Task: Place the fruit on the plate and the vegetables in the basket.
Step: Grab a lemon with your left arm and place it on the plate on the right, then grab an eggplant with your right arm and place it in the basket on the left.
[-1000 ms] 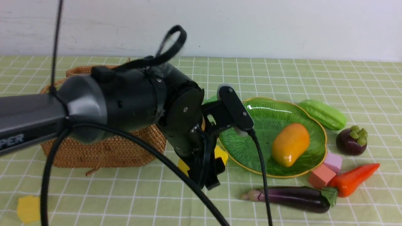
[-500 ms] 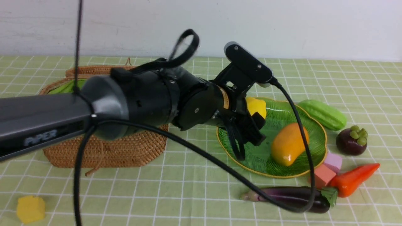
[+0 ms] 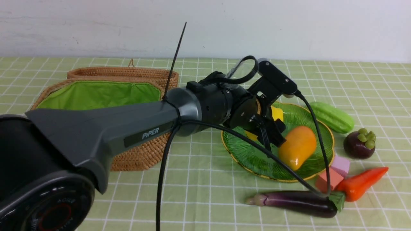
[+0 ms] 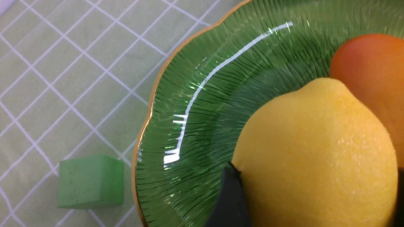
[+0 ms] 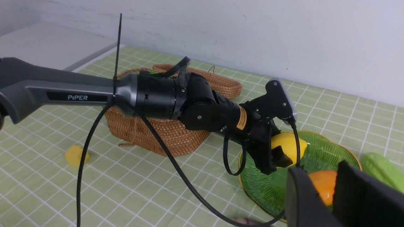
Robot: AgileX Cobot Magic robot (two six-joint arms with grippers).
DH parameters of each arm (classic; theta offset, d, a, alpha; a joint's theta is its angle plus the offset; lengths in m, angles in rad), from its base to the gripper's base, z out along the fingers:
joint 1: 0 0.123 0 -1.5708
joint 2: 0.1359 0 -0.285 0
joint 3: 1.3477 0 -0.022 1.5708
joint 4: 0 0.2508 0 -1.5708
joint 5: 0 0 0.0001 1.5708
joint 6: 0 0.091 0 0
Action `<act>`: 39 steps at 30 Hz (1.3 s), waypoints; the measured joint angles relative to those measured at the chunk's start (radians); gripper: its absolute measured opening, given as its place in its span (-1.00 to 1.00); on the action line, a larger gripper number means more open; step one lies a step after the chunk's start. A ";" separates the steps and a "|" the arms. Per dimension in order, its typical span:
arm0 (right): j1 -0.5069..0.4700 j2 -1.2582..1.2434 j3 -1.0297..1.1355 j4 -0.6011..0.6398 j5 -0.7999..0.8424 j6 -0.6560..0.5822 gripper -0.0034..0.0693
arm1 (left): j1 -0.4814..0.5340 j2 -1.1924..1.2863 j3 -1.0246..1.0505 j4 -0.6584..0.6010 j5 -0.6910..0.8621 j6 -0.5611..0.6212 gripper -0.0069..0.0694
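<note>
The left gripper (image 3: 273,128) is clamped on the lemon (image 3: 276,113) over the far left part of the plate (image 3: 253,154), just beside the mango (image 3: 297,147) lying in the plate. The right gripper (image 5: 326,176) is empty, its jaws set to a narrow gap. On the bench (image 3: 192,192), the basket (image 3: 141,154) stands open at left; gourd (image 3: 332,117), mangosteen (image 3: 359,144) and red pepper lie right of the plate, with the eggplant (image 3: 298,202) on its near side.
</note>
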 joint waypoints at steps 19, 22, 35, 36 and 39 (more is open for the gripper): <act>0.000 0.000 0.000 0.000 0.004 0.000 -0.41 | -0.002 -0.149 -0.002 -0.112 0.213 -0.016 0.55; 0.000 0.000 0.000 0.000 0.033 0.000 -0.40 | -0.007 -0.218 -0.002 -0.184 0.335 -0.080 0.13; 0.000 0.150 0.000 0.017 0.260 -0.003 -0.57 | -0.010 -0.676 0.149 -0.402 0.632 -0.004 -0.85; 0.000 0.156 0.000 0.017 0.263 -0.003 -0.60 | -0.010 -0.701 0.157 -0.404 0.630 -0.002 -0.85; 0.000 0.266 0.000 0.017 0.271 -0.030 -0.82 | -0.010 -0.908 0.321 -0.426 0.589 0.016 -0.85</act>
